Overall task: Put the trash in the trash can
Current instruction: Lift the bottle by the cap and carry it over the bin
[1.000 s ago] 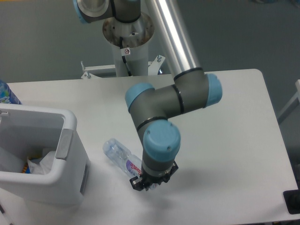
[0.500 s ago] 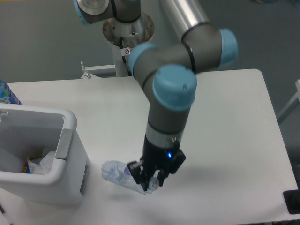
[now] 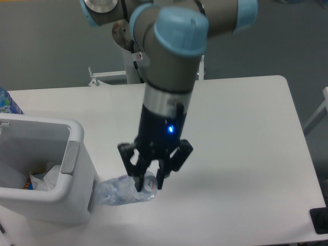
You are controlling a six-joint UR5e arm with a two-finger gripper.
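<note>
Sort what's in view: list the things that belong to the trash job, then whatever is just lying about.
Part of the job:
- crushed clear bottle, held at one end by the hand
- white trash can
- crumpled white wrapper, already inside the can

Just lying about:
- blue-patterned bottle at the left edge, behind the can
</note>
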